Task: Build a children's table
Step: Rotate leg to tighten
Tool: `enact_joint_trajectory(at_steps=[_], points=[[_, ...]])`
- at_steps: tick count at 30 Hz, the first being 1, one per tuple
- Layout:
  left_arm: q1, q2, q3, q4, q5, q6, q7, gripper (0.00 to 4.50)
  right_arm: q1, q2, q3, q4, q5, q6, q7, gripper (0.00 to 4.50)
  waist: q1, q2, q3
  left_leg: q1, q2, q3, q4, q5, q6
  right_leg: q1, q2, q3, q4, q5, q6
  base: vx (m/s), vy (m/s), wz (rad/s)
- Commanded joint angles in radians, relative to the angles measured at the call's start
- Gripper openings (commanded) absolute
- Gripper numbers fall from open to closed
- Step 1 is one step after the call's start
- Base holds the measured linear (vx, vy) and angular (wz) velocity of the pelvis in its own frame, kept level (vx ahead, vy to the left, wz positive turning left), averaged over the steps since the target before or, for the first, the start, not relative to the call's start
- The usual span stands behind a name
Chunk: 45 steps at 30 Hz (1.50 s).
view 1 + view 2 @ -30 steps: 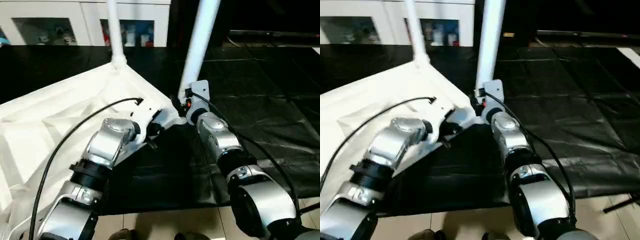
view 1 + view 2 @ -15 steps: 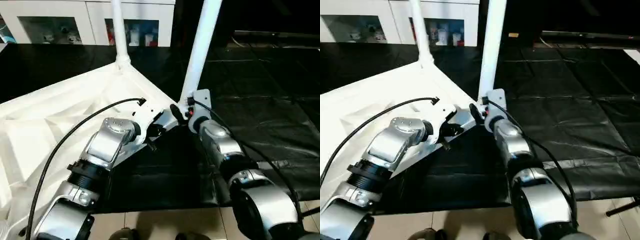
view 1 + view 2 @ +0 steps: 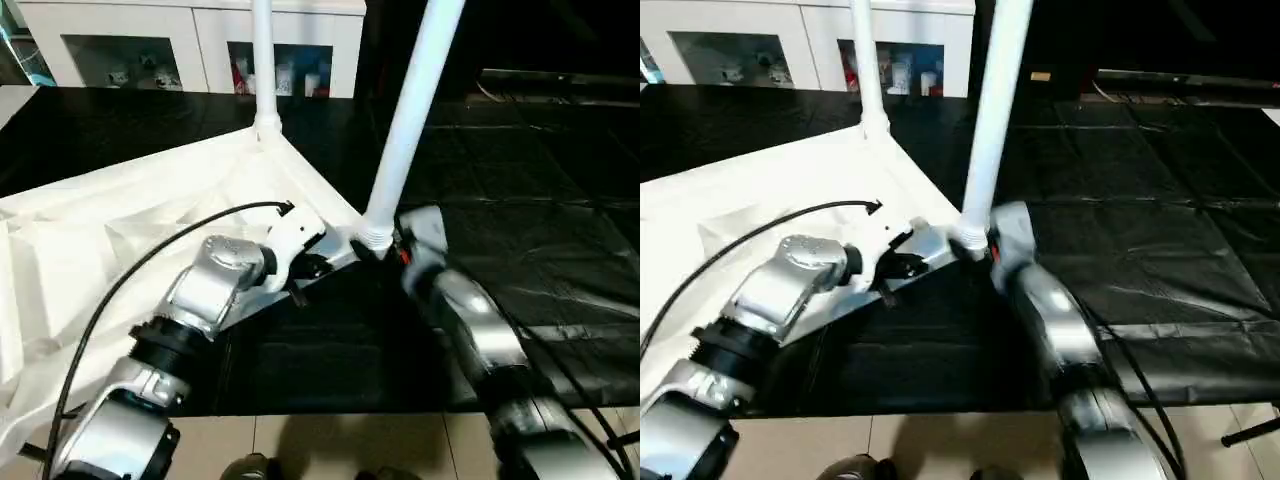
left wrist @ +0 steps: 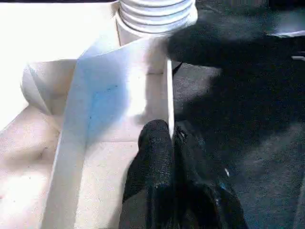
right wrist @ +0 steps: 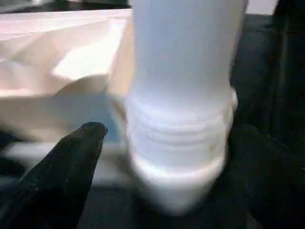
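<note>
on the black sheet covering the work table the children's table (image 3: 120, 240) lies upside down, its ribbed underside facing up. 2 white legs stand upright from its corner sockets: the near leg (image 3: 410, 120) at the corner closest to both grippers, the far leg (image 3: 263, 60) at the corner toward the white cabinet (image 3: 200, 45) along the back.

the left gripper (image 4: 171, 143) sits at the table's edge just beside the near leg's socket. its jaws are pinched together on the thin upright wall of the rim (image 4: 167, 95), 1 black finger on each side of it, with the ribbed base of the near leg's threaded collar (image 4: 155, 12) just beyond the fingertips. a black cable (image 3: 150, 260) loops over the silver left forearm.

the right gripper (image 5: 167, 143) is at the foot of the near leg, on the side away from the table top. its jaws stand wide, 1 finger (image 5: 71, 162) on one side of the collar and the other dark finger on the opposite side, the leg's ridged lower end between them. the fingers look apart from the plastic rather than pressed on it, though the blur makes contact hard to judge. in the head views the right wrist (image 3: 425, 235) is smeared just beside the base of the near leg.
</note>
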Motion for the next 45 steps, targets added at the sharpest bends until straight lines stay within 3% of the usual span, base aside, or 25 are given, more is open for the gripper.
enact_joint_trajectory(at_steps=[1,5,11,14,15,17,18,24,26,30,45], points=[[-0.034,0.008,-0.005,0.016,0.013,-0.050,-0.014,0.00,0.017,-0.029,0.018,-0.040,0.007,-0.001,0.054,4.48,0.000,0.014,-0.082,0.037,0.146,-0.071,-0.080,-0.123,0.048,0.052,-0.138,0.073,-0.063,0.053,-0.284,0.000,0.000,0.00],[-0.037,0.012,-0.013,0.032,0.016,-0.069,-0.025,0.00,0.042,-0.054,0.024,-0.077,0.012,0.001,0.094,4.48,0.002,0.012,-0.079,0.035,0.146,-0.071,-0.081,-0.149,0.033,0.051,-0.140,0.075,-0.070,0.002,-0.282,0.000,0.000,0.00],[-0.031,0.032,-0.033,0.069,0.012,-0.141,-0.075,0.00,0.103,-0.107,0.013,-0.205,0.046,0.056,0.155,4.48,0.006,0.011,-0.078,0.034,0.145,-0.071,-0.079,-0.117,0.062,0.051,-0.136,0.074,-0.068,0.048,-0.276,0.000,0.000,0.00],[-0.028,0.048,-0.043,0.117,0.011,-0.208,-0.121,0.00,0.157,-0.173,0.009,-0.327,0.113,0.125,0.274,4.48,0.010,0.012,-0.076,0.035,0.145,-0.073,-0.080,-0.146,0.069,0.053,-0.137,0.073,-0.073,0.021,-0.270,0.000,0.000,0.00],[-0.027,0.057,-0.048,0.132,0.016,-0.234,-0.134,0.00,0.175,-0.203,0.012,-0.368,0.133,0.147,0.318,4.48,0.011,0.016,-0.074,0.034,0.149,-0.075,-0.082,-0.161,0.061,0.052,-0.140,0.074,-0.073,-0.004,-0.265,0.000,0.000,0.00],[-0.026,0.067,-0.054,0.145,0.020,-0.268,-0.150,0.00,0.192,-0.235,0.016,-0.410,0.154,0.172,0.362,4.48,0.012,0.015,-0.075,0.037,0.150,-0.075,-0.084,-0.175,0.055,0.052,-0.138,0.075,-0.075,-0.020,-0.260,0.000,0.000,0.00],[-0.022,0.084,-0.066,0.160,0.026,-0.335,-0.178,0.00,0.215,-0.277,0.019,-0.467,0.180,0.208,0.413,4.48,0.015,0.012,-0.071,0.035,0.148,-0.076,-0.085,-0.190,0.058,0.054,-0.140,0.076,-0.082,-0.049,-0.252,0.000,0.000,0.00],[-0.024,0.110,-0.084,0.202,0.035,-0.435,-0.244,0.00,0.243,-0.372,0.030,-0.557,0.191,0.246,0.500,4.48,0.020,0.013,-0.064,0.043,0.150,-0.077,-0.090,-0.257,0.008,0.046,-0.142,0.077,-0.097,-0.203,-0.230,0.000,0.000,0.00],[-0.022,0.120,-0.092,0.204,0.029,-0.466,-0.290,0.00,0.246,-0.406,0.039,-0.572,0.188,0.259,0.533,4.48,0.027,0.014,-0.067,0.048,0.154,-0.077,-0.092,-0.246,0.002,0.046,-0.141,0.078,-0.093,-0.183,-0.226,0.000,0.000,0.00],[-0.021,0.139,-0.114,0.206,0.012,-0.528,-0.383,0.00,0.239,-0.451,0.051,-0.575,0.188,0.265,0.591,4.48,0.029,0.016,-0.071,0.045,0.153,-0.074,-0.091,-0.210,0.012,0.047,-0.143,0.075,-0.081,-0.080,-0.255,0.000,0.000,0.00],[0.001,0.182,-0.174,0.116,-0.004,-0.577,-0.589,0.00,0.158,-0.457,0.167,-0.511,0.147,0.245,0.752,4.48,0.042,0.014,-0.072,0.047,0.156,-0.070,-0.090,-0.195,0.004,0.046,-0.143,0.072,-0.074,-0.079,-0.270,0.000,0.000,0.00]])
